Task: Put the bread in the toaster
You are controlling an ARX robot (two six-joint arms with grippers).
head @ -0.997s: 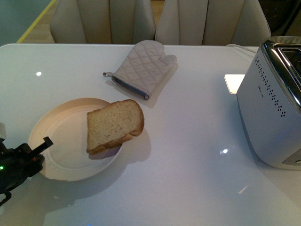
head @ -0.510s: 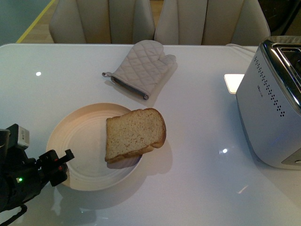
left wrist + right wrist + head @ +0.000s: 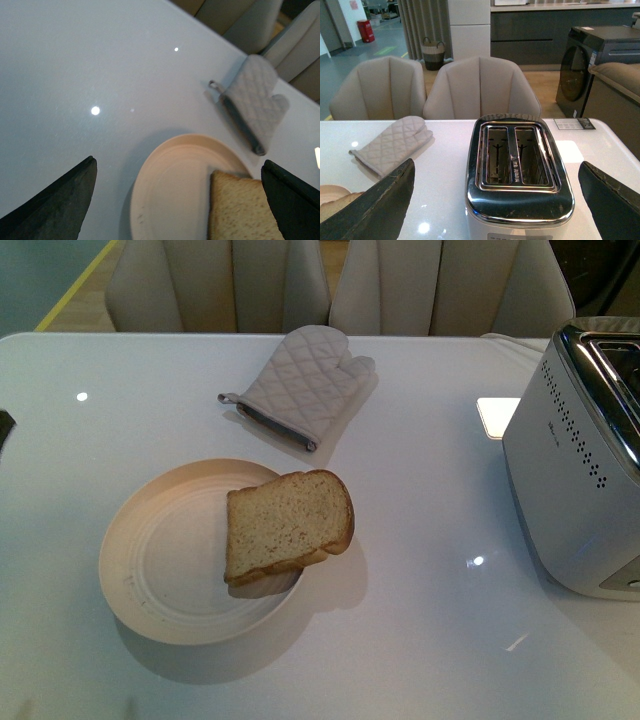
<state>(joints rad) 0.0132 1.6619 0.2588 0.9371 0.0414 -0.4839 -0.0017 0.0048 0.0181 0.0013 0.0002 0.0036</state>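
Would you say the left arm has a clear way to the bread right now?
Probably yes: the left pincer is open with the bread lying uncovered on the plate ahead of it, and nothing stands between.

Saw a glossy white table (image 3: 430, 540) with small glints of light on it. Found a round cream plate (image 3: 160, 560) toward the near left, with the bread (image 3: 285, 525) lying across its right rim, rounded crust end jutting past the rim over the table. Noted a quilted grey oven mitt (image 3: 305, 385) flat on the table beyond the plate, apart from it, thumb toward the right. Caught the toaster (image 3: 580, 470) at the right edge, partly cut off, chrome top and rows of dark side holes showing, well apart from the bread. Made out two beige chairs (image 3: 215, 285) behind the table. Spotted a dark sliver (image 3: 4, 430) at the left edge; could not tell what.
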